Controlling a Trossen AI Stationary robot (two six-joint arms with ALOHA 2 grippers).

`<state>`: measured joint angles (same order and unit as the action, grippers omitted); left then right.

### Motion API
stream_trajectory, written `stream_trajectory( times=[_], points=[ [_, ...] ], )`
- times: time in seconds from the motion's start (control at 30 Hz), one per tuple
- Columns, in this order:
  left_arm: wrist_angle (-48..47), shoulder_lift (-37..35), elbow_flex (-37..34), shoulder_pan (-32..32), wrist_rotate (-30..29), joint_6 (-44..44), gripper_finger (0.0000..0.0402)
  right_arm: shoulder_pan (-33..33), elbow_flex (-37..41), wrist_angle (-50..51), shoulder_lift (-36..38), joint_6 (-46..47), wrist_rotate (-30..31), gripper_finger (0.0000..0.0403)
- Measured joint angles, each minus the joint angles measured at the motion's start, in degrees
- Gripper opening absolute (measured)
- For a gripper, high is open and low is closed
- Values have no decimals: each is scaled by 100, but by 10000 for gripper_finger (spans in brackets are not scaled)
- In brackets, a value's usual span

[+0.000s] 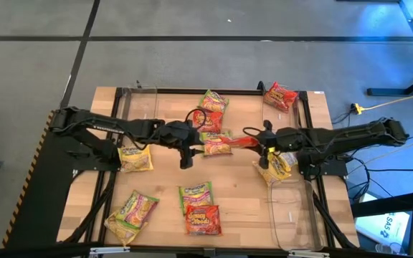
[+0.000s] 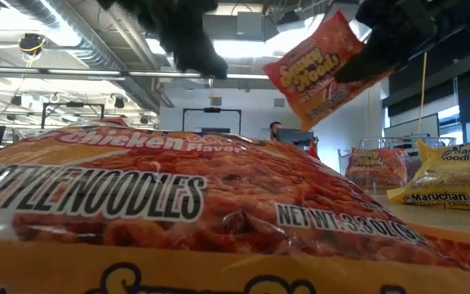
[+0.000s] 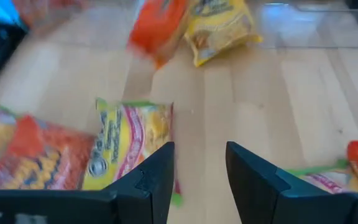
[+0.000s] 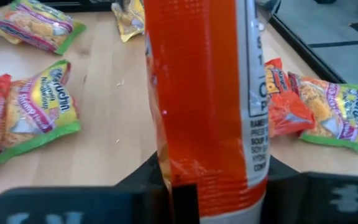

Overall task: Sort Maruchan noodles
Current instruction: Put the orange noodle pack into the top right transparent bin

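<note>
Maruchan noodle packets lie flat on the wooden table (image 1: pixel 242 193): green-pink ones (image 1: pixel 217 144) (image 1: pixel 131 213) (image 1: pixel 196 193), yellow ones (image 1: pixel 135 158) (image 1: pixel 278 165) and red-orange ones (image 1: pixel 208 120) (image 1: pixel 203 219). My right gripper (image 1: pixel 262 141) reaches in from the right and is shut on a red-orange packet (image 4: pixel 204 93) (image 2: pixel 321 69) above mid-table. My left gripper (image 3: pixel 201 149) (image 1: pixel 186 159) hovers open near the centre, just past a green-pink packet (image 3: pixel 129 149), with nothing between its fingers. My right gripper pinches the red-orange packet by one short end (image 4: pixel 210 180) between its two fingers. The fingers come from the table's right side, slanting slightly down. The packet is lifted clear of the table, stands on edge and sticks out beyond the fingers toward the table's left, tilted (image 2: pixel 321 69).
Clear plastic bins stand at the far left (image 1: pixel 138 104), far right (image 1: pixel 296 107) and near right (image 1: pixel 296 215); a red-orange packet (image 1: pixel 280 95) rests at the far-right bin. A green-pink packet (image 1: pixel 212 101) lies at the far middle. A packet (image 2: pixel 178 212) fills the low view's foreground.
</note>
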<state>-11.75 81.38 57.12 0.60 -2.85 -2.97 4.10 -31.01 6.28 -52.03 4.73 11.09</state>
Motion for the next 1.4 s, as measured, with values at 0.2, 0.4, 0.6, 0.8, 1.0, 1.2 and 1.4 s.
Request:
stream_trajectory(
  times=[0.2, 0.4, 0.6, 0.8, 1.0, 1.2, 1.4],
  points=[
    [1573, -37, -737, 292, 300, 33, 138, 0, 75, -43, 336, -24, -129, 88],
    [2787, -44, -1066, 335, -311, -232, 139, 0, 77, -369, 356, -71, -335, 87],
    [2840, -39, -1066, 283, -224, -262, 184, 0, 77, -670, 356, -317, -367, 85],
    [3676, 144, -1054, 72, -220, -132, 245, 0, 77, -1180, 286, -423, -783, 87],
    [4435, 457, -1069, -227, -511, 181, 284, 2, 79, -1750, 84, -628, -943, 85],
    [4655, 457, -1068, -331, -452, 291, 294, 2, 79, -2369, -232, -762, -1073, 88],
    [5106, 632, -1070, -433, -317, 516, 295, 0, 79, -3245, -728, -772, -1182, 89]
  ],
)
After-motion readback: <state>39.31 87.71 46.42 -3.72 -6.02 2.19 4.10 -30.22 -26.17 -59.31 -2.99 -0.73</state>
